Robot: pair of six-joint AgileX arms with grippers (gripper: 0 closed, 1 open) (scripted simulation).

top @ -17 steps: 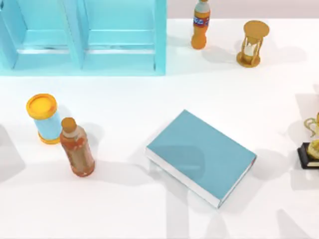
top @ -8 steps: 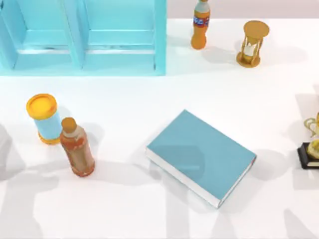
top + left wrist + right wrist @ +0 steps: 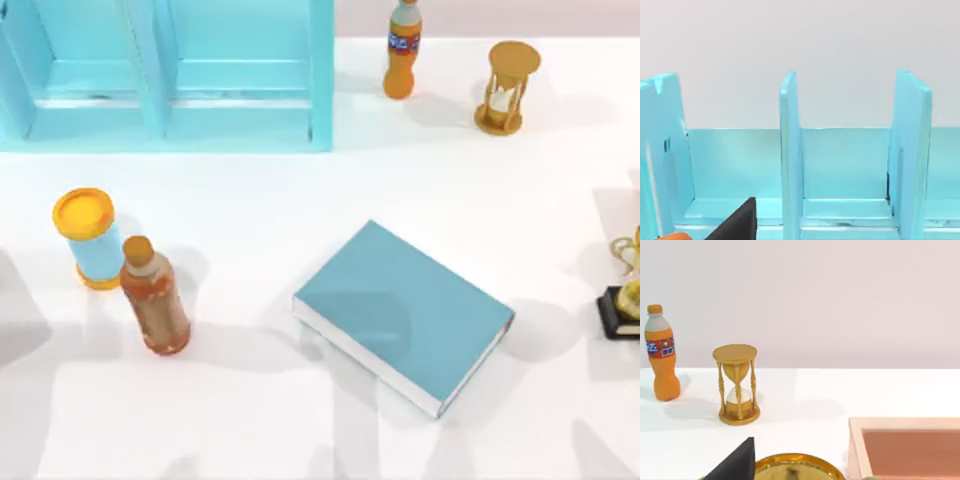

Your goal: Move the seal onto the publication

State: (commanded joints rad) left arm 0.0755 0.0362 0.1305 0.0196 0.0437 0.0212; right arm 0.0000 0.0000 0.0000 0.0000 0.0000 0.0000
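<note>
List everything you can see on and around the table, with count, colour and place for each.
table: one, white, under everything
cabinet: one, light blue, far left
book: one, teal cover with white page edges, closed, flat near the centre
tea bottle: one, orange-brown with tan cap, left of the book
can: one, light blue with yellow lid, touching or nearly touching the tea bottle
soda bottle: one, orange, far edge
hourglass: one, gold, right of the soda bottle
trophy: one, gold on a black base, right edge
box: one, pale pink, open
left end effector: black, facing the cabinet
right end effector: black, facing the hourglass
</note>
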